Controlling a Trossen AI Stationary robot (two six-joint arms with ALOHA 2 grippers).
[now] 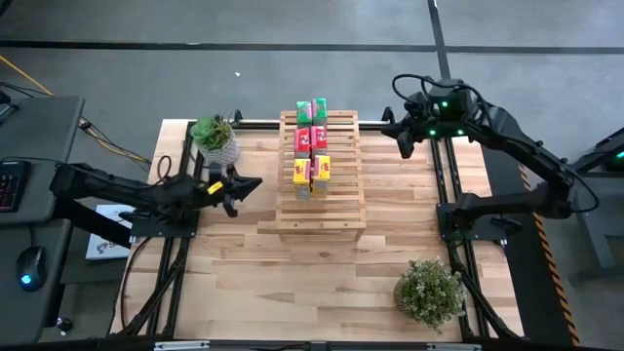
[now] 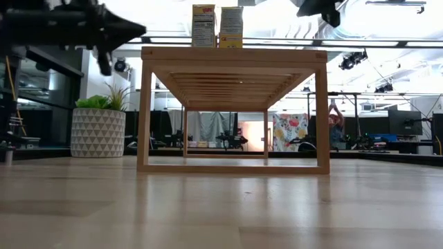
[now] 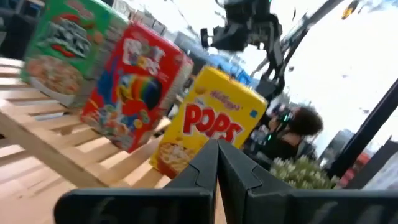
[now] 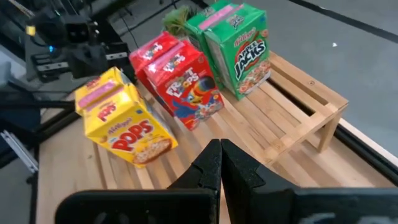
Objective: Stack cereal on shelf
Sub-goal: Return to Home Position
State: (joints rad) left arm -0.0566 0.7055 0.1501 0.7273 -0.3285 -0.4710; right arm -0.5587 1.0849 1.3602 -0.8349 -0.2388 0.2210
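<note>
On the shelf point(image 1: 322, 210) stood six cereal boxes point(image 1: 312, 146). Left pincer point(image 1: 255, 183) and right pincer point(image 1: 403, 145) were closed, empty; withdrawal to home judged outstanding.

Yellow boxes point(image 2: 203, 28), low view: I see only two, side by side on the shelf point(image 2: 233, 54). Their tops are just inside the frame, and the other four boxes are hidden behind them.
Green box point(image 3: 62, 50), left wrist view: its corner is cut by the edge and its print is smeared.
Person point(image 3: 292, 134): blurred, partly behind a plant point(image 3: 305, 171).
Right pincer point(image 2: 322, 10), low view: cropped by the top edge.
</note>
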